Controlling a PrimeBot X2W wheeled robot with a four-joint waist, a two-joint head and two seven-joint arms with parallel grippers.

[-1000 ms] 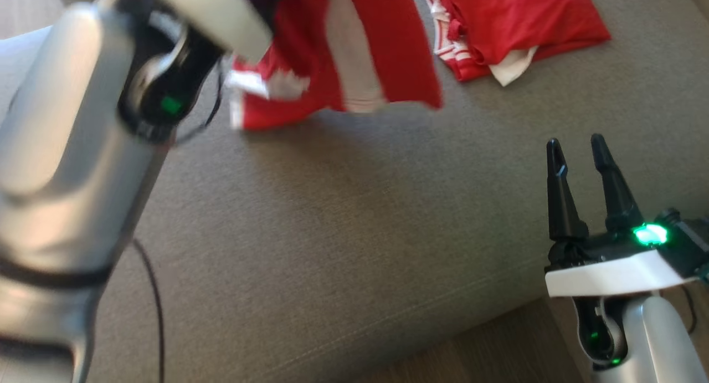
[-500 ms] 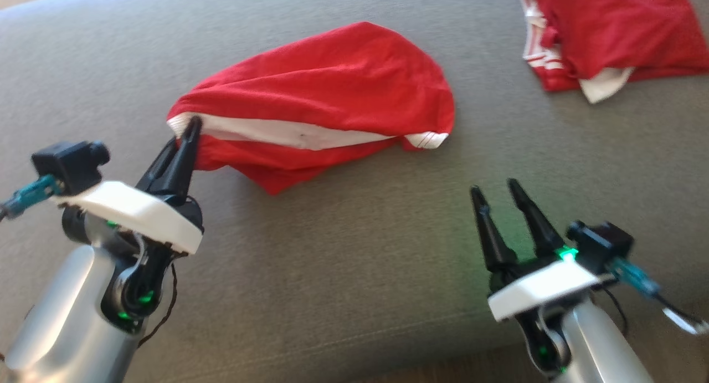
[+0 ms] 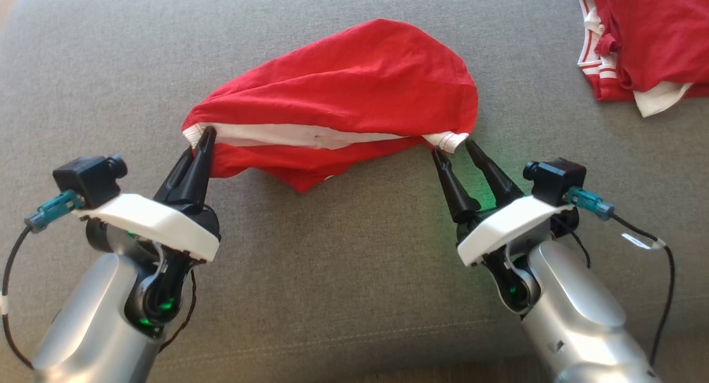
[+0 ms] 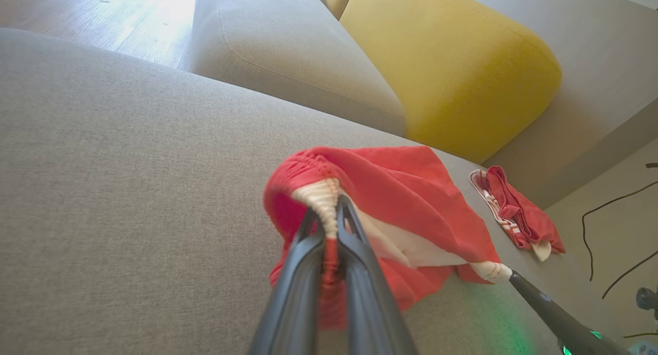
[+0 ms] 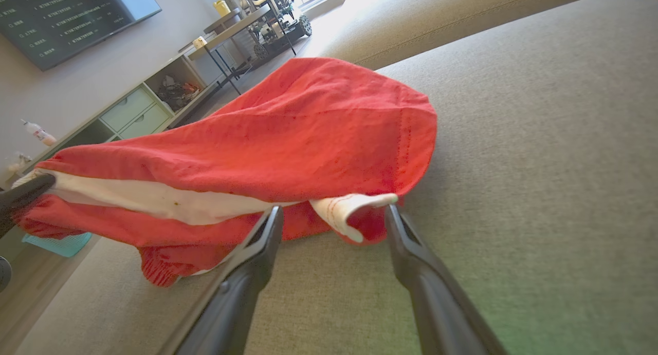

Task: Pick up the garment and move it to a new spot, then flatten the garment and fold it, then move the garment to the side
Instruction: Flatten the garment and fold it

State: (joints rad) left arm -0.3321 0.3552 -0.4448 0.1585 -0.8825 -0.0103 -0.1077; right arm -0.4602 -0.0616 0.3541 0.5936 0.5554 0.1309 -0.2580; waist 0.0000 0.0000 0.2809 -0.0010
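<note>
The garment (image 3: 343, 95) is red with a white stripe and ribbed white trim, and it lies bunched on the grey sofa seat (image 3: 343, 272). My left gripper (image 3: 204, 136) is shut on its left white corner, with cloth pinched between the fingers (image 4: 331, 226). My right gripper (image 3: 455, 148) is open, its fingertips on either side of the garment's right white corner (image 5: 354, 211). That corner lies loose between the jaws in the right wrist view. The garment (image 5: 288, 139) sags between both corners, its lower fold touching the seat.
A second red and white garment (image 3: 637, 39) lies crumpled at the seat's far right. A yellow cushion (image 4: 452, 72) and a grey cushion (image 4: 288, 52) stand behind. Cables (image 3: 659, 283) trail from my right arm near the seat's front edge.
The head camera has swung up and left. The left gripper lowered the garment from hanging to lying on the seat. The right gripper moved down to the garment's right corner.
</note>
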